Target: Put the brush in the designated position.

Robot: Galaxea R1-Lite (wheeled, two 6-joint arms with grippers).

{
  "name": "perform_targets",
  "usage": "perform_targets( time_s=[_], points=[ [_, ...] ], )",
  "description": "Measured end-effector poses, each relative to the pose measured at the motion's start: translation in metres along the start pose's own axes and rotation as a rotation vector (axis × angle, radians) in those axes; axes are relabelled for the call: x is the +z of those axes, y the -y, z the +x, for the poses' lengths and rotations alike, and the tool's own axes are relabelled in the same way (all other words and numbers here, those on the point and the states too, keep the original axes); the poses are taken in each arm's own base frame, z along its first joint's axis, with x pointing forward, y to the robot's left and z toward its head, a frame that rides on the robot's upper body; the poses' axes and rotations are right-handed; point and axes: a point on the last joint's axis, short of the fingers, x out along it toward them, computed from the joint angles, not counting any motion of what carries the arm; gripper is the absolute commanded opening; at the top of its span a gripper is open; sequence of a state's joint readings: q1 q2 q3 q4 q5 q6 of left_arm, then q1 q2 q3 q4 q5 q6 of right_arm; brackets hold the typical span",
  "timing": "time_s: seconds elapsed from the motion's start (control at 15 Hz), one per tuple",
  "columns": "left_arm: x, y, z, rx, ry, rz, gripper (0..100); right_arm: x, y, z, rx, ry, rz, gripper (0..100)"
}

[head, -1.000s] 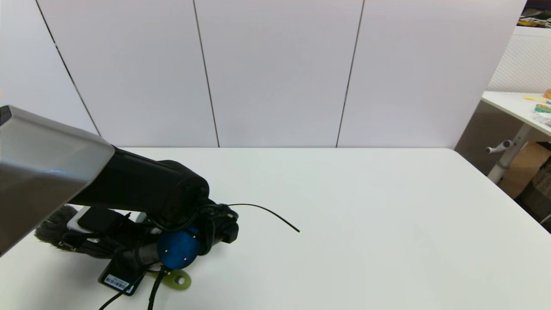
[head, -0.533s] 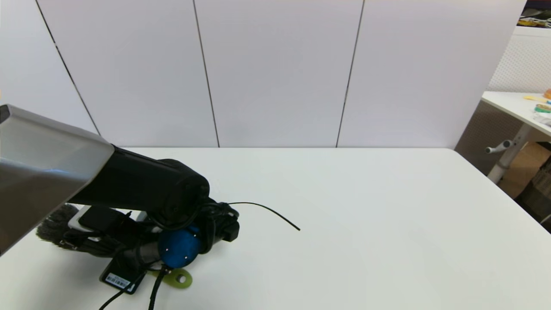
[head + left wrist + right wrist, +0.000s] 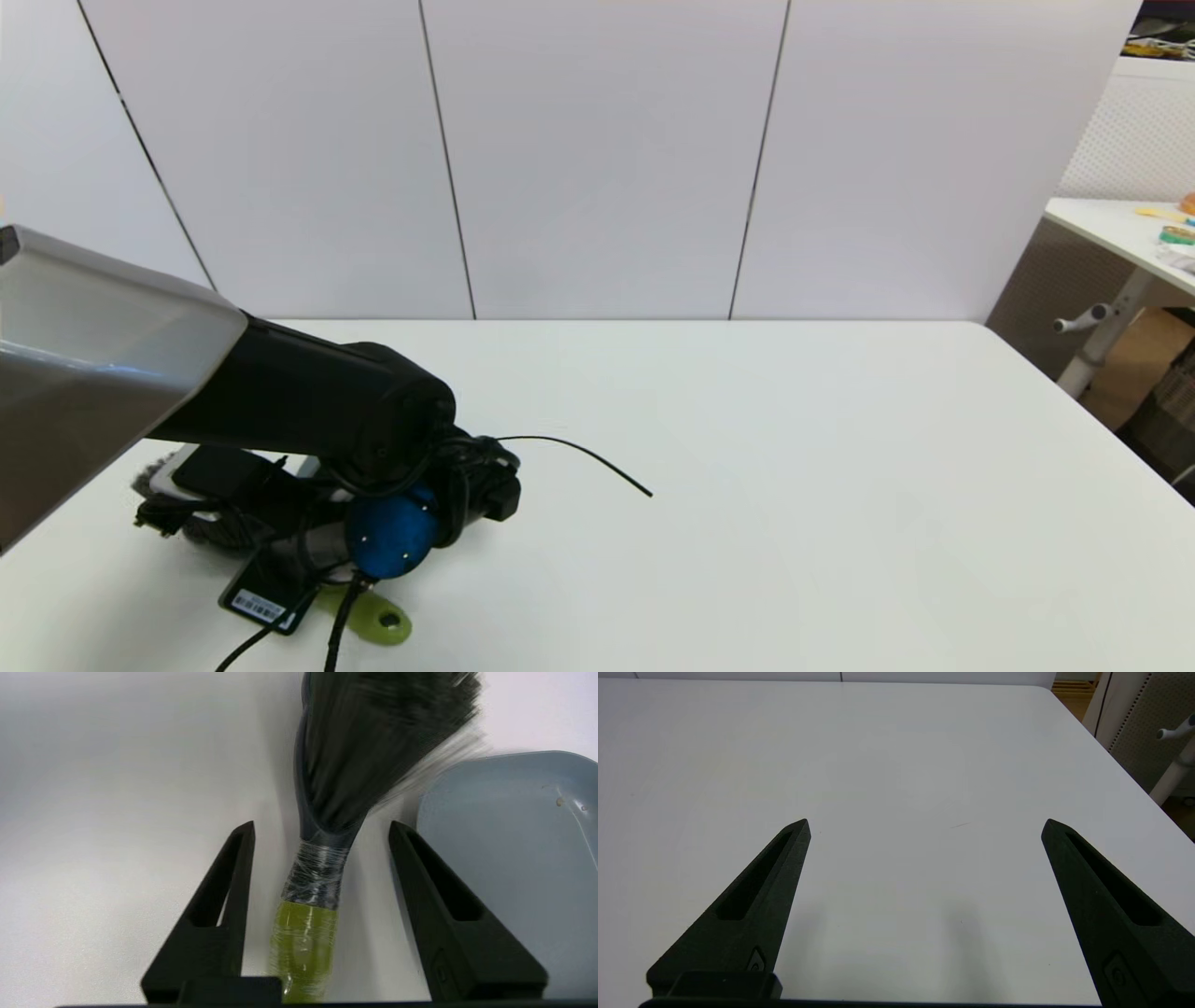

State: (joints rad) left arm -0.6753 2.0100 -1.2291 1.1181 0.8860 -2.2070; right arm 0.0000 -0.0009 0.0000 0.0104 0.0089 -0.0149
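Left gripper (image 3: 321,828): we see its two black fingers (image 3: 219,905) spread apart, one on each side of the brush's neck, neither one touching it in the left wrist view. In the head view the gripper sits low at the near left of the table, mostly hidden under its own arm.

Brush (image 3: 327,826): we count one. Its lime-green handle runs between the spread fingers, the silvery neck band lies level with the fingertips, and the dark bristle head fans out beyond them. In the head view only the handle's end with its hole (image 3: 378,623) shows near the table's front edge, and a little of the bristles at the left side of the gripper.

Plate (image 3: 509,858): we count one, grey-blue with a rounded rim, just beside the brush's bristles. Some bristle tips seem to reach its rim; we cannot tell whether they touch.

Right gripper (image 3: 924,826): its two fingers stand wide apart over bare table, holding nothing. We do not see this arm in the head view.

Table (image 3: 794,485): one white table carries the brush and plate at its near left.

Cable (image 3: 583,457): one thin black wire arcs from the left wrist out over the table.

Wall panels (image 3: 597,159): white, standing behind the table's far edge.
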Motion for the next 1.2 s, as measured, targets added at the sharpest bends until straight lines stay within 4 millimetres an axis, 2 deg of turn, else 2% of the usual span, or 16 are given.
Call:
perform_targets(
  time_s=[0.13, 0.33, 0.73, 1.2],
  points=[
    [0.001, 0.002, -0.002, -0.008, -0.005, -0.009, 100, 0.0, 0.0, 0.0, 0.0, 0.0, 0.0, 100],
    [0.001, 0.001, -0.018, -0.064, -0.03, -0.014, 100, 0.0, 0.0, 0.0, 0.0, 0.0, 0.0, 100],
    [0.02, 0.011, -0.051, -0.186, -0.098, -0.005, 100, 0.0, 0.0, 0.0, 0.0, 0.0, 0.0, 100],
    [0.049, 0.016, -0.084, -0.333, -0.122, 0.199, 100, 0.0, 0.0, 0.0, 0.0, 0.0, 0.0, 100]
  ],
)
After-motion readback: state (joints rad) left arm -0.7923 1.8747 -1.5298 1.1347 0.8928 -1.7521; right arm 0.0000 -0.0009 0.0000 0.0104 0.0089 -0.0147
